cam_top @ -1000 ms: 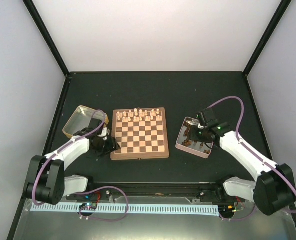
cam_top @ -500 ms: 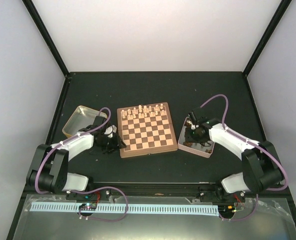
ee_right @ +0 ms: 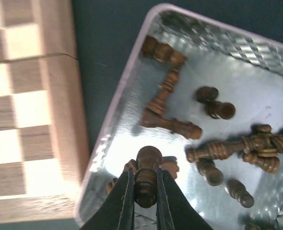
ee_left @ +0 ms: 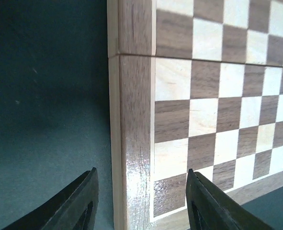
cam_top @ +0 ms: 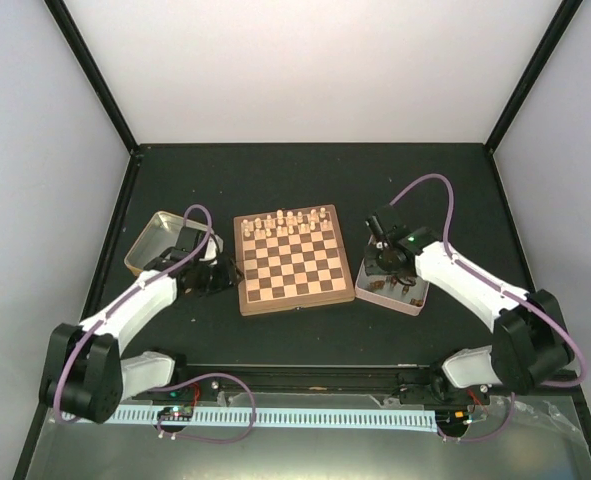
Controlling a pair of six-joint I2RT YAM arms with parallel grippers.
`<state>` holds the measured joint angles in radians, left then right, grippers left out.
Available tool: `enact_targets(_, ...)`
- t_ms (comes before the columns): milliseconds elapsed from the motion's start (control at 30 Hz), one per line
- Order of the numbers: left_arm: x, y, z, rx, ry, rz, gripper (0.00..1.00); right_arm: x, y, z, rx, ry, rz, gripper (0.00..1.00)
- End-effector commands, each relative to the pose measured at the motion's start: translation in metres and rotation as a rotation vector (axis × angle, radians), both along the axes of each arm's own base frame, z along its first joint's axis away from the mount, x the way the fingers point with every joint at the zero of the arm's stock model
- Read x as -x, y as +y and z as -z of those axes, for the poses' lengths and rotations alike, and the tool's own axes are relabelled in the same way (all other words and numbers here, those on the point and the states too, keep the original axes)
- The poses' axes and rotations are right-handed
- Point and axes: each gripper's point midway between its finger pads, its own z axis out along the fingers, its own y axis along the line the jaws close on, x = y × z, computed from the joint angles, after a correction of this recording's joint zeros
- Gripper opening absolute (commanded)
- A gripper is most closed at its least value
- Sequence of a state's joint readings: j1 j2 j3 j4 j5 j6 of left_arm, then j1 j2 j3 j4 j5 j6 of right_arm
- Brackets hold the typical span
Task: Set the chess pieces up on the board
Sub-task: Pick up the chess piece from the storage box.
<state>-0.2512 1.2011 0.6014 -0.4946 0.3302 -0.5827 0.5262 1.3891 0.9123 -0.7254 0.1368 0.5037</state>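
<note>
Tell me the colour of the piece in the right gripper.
Dark brown. The chess piece in the right gripper shows best in the right wrist view.

Your table (cam_top: 305, 185) is a dark, matte surface, reading blue-green up close in the wrist views. Three things lie directly on it, in a row across its middle. The board (cam_top: 295, 262) sits flat at the centre, turned slightly askew to the table's edges. To your left lies the yellow-rimmed tin (cam_top: 153, 242), set at an angle and apart from the board; how wide that gap is you probably cannot judge, since an arm covers it. To your right lies the pink-rimmed tray (cam_top: 385, 303), just beside the board's right border, with a narrow strip of table showing between them.
</note>
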Motion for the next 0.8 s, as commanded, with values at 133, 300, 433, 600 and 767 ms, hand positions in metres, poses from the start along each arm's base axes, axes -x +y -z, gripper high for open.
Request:
enact_targets(133, -0.009, 0.015, -0.044, -0.055, -0.171, -0.048, 0.54, 0.006, 0.061, -0.045, -0.133, -0.053, -0.132, 0.01)
enact_targets(300, 0.001, -0.006, -0.061, 0.066, -0.232, 0.047, 0.58, 0.010, 0.081, -0.043, -0.159, -0.039, -0.157, 0.01)
enact_targets(433, 0.011, -0.032, -0.072, 0.216, -0.270, 0.149, 0.62, 0.010, 0.097, -0.047, -0.234, -0.031, -0.157, 0.01)
enact_targets(600, 0.020, -0.070, -0.088, 0.319, -0.391, 0.258, 0.71, 0.014, 0.123, -0.049, -0.384, 0.015, -0.104, 0.01)
enact_targets(767, 0.025, -0.108, -0.096, 0.392, -0.465, 0.321, 0.73, 0.017, 0.134, -0.051, -0.487, 0.039, -0.028, 0.01)
